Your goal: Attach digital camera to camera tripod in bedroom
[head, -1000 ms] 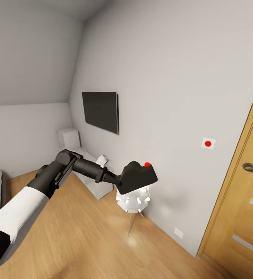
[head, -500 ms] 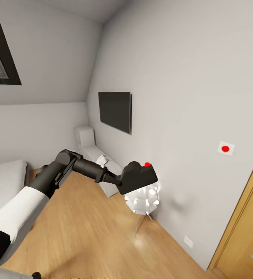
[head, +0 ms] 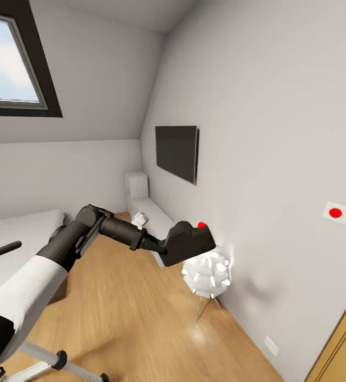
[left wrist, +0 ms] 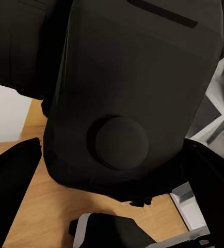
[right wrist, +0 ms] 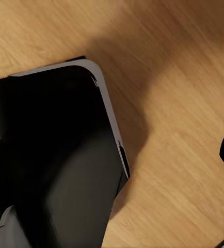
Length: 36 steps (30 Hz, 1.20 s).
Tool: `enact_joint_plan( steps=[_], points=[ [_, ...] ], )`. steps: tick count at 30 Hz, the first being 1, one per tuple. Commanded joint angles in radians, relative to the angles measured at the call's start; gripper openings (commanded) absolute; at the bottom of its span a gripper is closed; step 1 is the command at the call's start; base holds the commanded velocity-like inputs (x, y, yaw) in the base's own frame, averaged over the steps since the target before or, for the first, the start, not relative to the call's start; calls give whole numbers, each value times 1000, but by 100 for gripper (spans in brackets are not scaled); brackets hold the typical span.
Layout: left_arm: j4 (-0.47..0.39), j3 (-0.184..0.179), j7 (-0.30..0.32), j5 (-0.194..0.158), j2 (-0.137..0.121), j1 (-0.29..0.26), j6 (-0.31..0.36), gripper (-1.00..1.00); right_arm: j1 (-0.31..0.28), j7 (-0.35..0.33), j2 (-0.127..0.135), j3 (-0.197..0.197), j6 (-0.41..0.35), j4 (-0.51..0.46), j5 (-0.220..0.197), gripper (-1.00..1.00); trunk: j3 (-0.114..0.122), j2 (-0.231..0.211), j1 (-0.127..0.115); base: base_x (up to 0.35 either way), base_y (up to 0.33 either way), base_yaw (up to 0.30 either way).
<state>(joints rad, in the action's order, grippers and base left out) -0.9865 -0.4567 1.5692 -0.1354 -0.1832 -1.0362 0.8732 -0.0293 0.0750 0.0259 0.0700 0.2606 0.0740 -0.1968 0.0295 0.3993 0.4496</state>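
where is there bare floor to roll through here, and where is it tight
The open patch is the light wood floor between the low grey bed and the white flower-shaped lamp. It is tight along the right wall, where the lamp and the white bench stand, and at the near left, by silver metal legs.

Blk digital camera (head: 190, 245), red button; white lamp (head: 207, 275); light wood floor (head: 125, 318).
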Motion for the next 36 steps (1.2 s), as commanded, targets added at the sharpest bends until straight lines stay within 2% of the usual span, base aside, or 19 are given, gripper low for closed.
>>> enact_joint_plan(
  steps=[1,20,27,36],
  points=[
    [0,-3,2,-4,-1,-1,10,-100,-1,-1,0,7,8,4,-1,100,0,1,0,0,-13,284],
    [-1,-3,2,-4,9,-1,10,-100,-1,-1,0,7,8,4,0,100,0,1,0,0,-4,284],
    [-1,-3,2,-4,14,-1,10,-100,-1,-1,0,7,8,4,0,100,0,1,0,0,-171,284],
    [-1,-2,2,-4,16,-1,10,-100,-1,-1,0,7,8,4,0,100,0,1,0,0,-22,284]
  ],
)
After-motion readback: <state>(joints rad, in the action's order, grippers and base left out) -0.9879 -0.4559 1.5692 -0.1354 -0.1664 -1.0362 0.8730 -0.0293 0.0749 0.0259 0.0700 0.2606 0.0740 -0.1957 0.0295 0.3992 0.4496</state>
